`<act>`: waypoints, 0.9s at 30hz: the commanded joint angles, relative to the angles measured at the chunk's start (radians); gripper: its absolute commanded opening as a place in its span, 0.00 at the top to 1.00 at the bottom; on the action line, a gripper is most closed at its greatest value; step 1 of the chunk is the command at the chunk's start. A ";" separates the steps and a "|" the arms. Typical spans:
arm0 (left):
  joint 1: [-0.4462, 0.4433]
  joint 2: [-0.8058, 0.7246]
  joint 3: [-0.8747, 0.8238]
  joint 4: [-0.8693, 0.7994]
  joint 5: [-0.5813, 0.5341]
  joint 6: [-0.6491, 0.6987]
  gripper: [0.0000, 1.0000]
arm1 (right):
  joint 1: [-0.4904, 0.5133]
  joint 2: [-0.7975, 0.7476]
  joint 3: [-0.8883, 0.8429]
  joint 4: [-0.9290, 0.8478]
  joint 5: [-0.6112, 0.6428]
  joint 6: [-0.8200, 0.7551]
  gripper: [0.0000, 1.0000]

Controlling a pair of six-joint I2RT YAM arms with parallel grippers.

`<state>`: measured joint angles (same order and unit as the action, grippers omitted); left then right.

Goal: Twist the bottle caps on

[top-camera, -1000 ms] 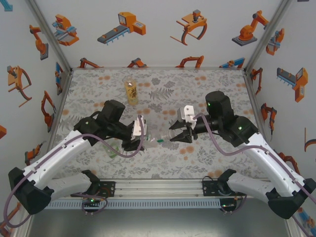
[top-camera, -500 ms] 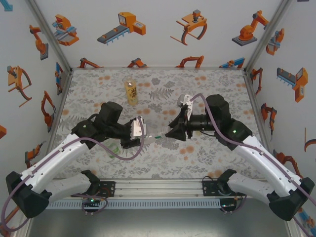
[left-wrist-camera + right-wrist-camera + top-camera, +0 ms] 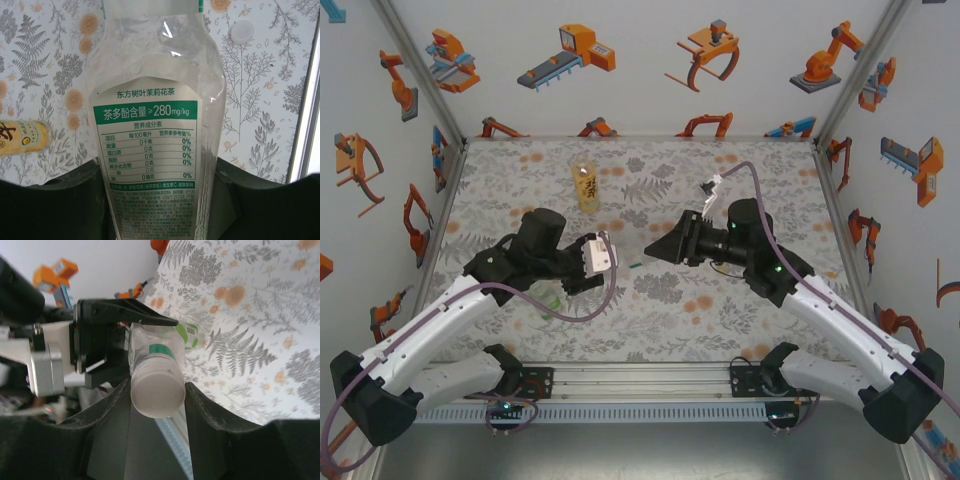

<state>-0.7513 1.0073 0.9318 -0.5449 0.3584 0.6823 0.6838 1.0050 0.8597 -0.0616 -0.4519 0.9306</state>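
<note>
1. The right gripper [image 3: 656, 250] has its jaws closed narrowly on the whitish cap [image 3: 156, 387], which is seated on the neck. The left gripper [image 3: 605, 268] has its jaws clamped on the body of the clear green-banded bottle [image 3: 155, 100].
2. The bottle looks empty, light and slick, with thin walls that would dent. It is best held firmly at the labelled body, and the cap by its rim.
3. The bottle hangs above the middle of the surface [image 3: 720, 320] with its long axis roughly level and its mouth towards the right gripper.
4. A loose cap [image 3: 243, 31] lies on the cloth, and the amber bottle [image 3: 586, 185] stands farther back.

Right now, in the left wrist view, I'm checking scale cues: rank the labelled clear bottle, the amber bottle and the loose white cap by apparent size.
1. labelled clear bottle: by far the largest, though it is also nearest the camera.
2. amber bottle: partly cut off by the left edge.
3. loose white cap: smallest.
</note>
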 commanded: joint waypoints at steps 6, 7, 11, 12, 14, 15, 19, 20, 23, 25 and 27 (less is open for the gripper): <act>-0.037 -0.012 0.010 0.236 -0.059 -0.047 1.00 | 0.020 -0.001 -0.067 -0.179 0.134 0.431 1.00; -0.039 -0.004 0.014 0.240 -0.086 -0.054 1.00 | 0.020 0.010 -0.064 -0.180 0.127 0.452 1.00; -0.040 0.014 0.018 0.222 -0.108 -0.039 1.00 | 0.032 0.021 -0.071 -0.146 0.123 0.509 1.00; -0.040 0.010 0.012 0.230 -0.094 -0.035 1.00 | 0.033 0.018 -0.066 -0.152 0.131 0.508 1.00; -0.040 0.001 -0.002 0.247 -0.060 -0.034 1.00 | 0.033 0.016 -0.050 -0.175 0.143 0.489 1.00; -0.040 -0.004 -0.006 0.252 -0.038 -0.033 1.00 | 0.033 0.019 -0.041 -0.185 0.143 0.475 1.00; -0.041 -0.022 -0.002 0.230 0.015 -0.030 1.00 | 0.033 0.030 -0.005 -0.211 0.134 0.384 0.80; -0.040 -0.025 -0.002 0.230 0.019 -0.029 1.00 | 0.033 0.028 0.002 -0.216 0.143 0.356 0.73; -0.040 -0.026 0.016 0.188 0.047 -0.015 1.00 | 0.033 0.005 0.002 -0.192 0.176 0.286 0.58; -0.040 -0.026 0.017 0.179 0.057 -0.006 1.00 | 0.031 -0.016 0.002 -0.180 0.210 0.259 0.52; -0.041 -0.024 0.015 0.179 0.062 -0.003 1.00 | 0.031 -0.033 0.007 -0.144 0.233 0.223 0.48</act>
<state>-0.7856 1.0145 0.9062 -0.4751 0.3206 0.6727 0.7048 0.9882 0.8597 -0.1772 -0.2699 1.2556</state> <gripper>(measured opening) 0.523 0.505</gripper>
